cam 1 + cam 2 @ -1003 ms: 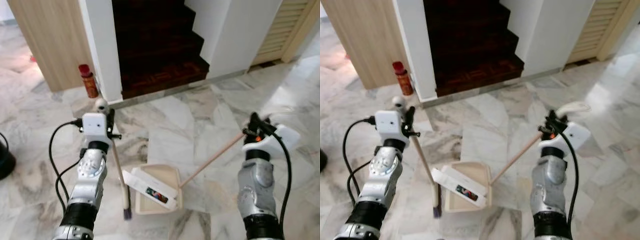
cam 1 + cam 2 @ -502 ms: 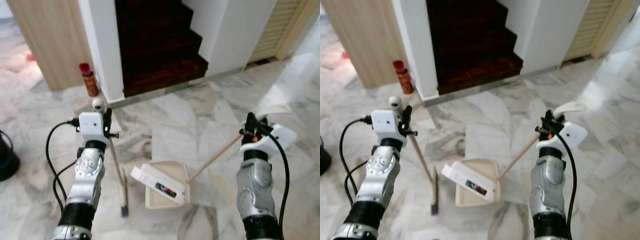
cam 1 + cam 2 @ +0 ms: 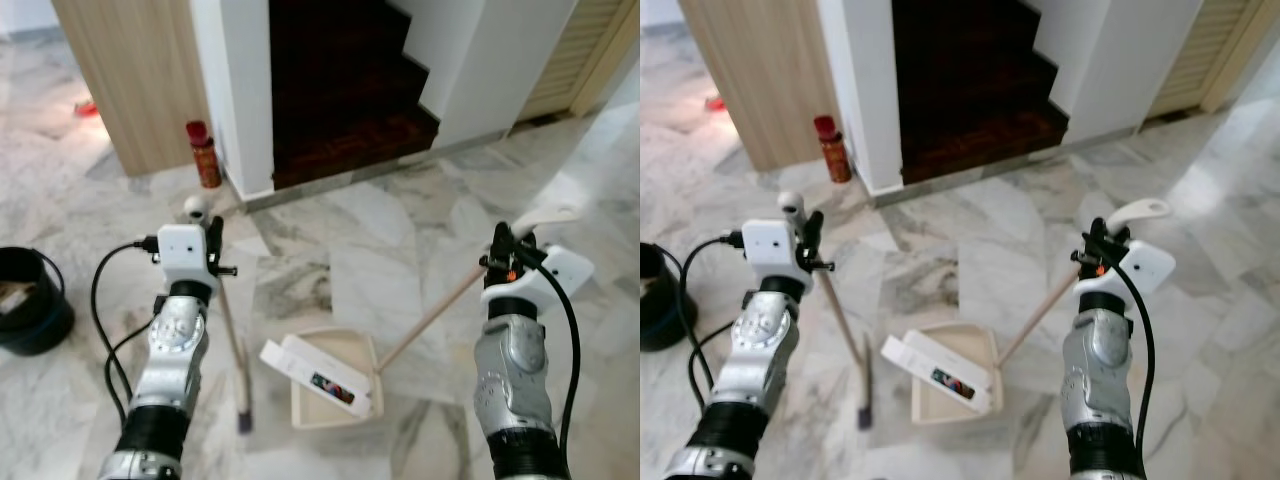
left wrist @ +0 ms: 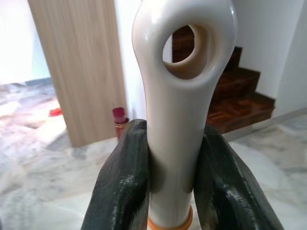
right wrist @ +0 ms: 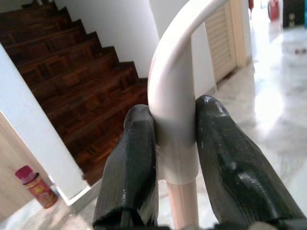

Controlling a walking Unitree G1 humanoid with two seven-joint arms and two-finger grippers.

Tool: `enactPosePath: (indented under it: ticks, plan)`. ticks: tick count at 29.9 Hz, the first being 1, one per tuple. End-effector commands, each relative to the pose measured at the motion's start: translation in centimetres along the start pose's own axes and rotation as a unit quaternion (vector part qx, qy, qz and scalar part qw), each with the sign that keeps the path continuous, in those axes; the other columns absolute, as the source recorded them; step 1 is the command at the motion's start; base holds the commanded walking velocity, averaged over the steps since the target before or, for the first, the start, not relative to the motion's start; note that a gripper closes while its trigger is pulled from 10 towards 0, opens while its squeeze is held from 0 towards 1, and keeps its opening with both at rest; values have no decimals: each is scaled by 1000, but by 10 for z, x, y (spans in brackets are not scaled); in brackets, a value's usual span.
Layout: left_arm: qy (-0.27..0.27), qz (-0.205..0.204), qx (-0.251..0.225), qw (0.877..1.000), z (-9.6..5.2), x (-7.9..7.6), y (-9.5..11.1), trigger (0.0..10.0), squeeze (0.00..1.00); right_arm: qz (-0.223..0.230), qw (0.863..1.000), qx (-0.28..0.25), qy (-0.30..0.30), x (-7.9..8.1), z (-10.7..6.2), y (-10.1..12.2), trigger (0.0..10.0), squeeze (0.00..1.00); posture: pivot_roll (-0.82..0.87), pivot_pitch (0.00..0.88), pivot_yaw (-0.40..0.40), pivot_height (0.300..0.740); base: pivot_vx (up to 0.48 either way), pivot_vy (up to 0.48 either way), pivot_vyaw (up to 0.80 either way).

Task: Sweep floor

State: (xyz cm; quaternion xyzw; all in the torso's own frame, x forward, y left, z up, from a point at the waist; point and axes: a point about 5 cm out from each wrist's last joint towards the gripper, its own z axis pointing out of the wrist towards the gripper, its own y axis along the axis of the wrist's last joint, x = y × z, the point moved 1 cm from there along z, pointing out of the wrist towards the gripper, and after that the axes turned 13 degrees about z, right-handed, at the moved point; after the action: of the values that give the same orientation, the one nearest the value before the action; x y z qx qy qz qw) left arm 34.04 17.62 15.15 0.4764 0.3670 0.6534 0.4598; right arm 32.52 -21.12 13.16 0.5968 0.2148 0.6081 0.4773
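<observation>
The left gripper (image 4: 170,191) clamps the broom (image 3: 232,340) handle, bristles on the floor below it. The right gripper (image 5: 175,163) clamps the dustpan (image 3: 335,375) handle; a red can (image 5: 36,189) stands beyond.

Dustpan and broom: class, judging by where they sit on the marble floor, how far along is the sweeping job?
Done: a white box already lies in the dustpan. In hand: the left gripper clamps the broom handle, its brush on the floor beside the pan; the right gripper clamps the dustpan's long handle. Left: emptying the pan, perhaps into the black bucket at the robot's left.
</observation>
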Motion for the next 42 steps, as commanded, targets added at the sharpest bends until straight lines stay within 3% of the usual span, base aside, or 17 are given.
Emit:
enactPosePath:
  ticks: [1,25,42]
  plan:
    - [-8,-4,-19,1000,2,-6,10,10000,0,12,1000,-22,0,1,3,10,10000,0,92,90,-32,740,0,394,0]
    - [-6,-5,-20,1000,3,-5,10,10000,0,12,1000,-24,0,1,3,10,10000,0,98,80,-28,740,0,396,0]
    - [-11,-6,-27,1000,3,-6,11,10000,0,14,999,-29,7,3,1,9,10000,0,106,0,-16,740,0,368,754]
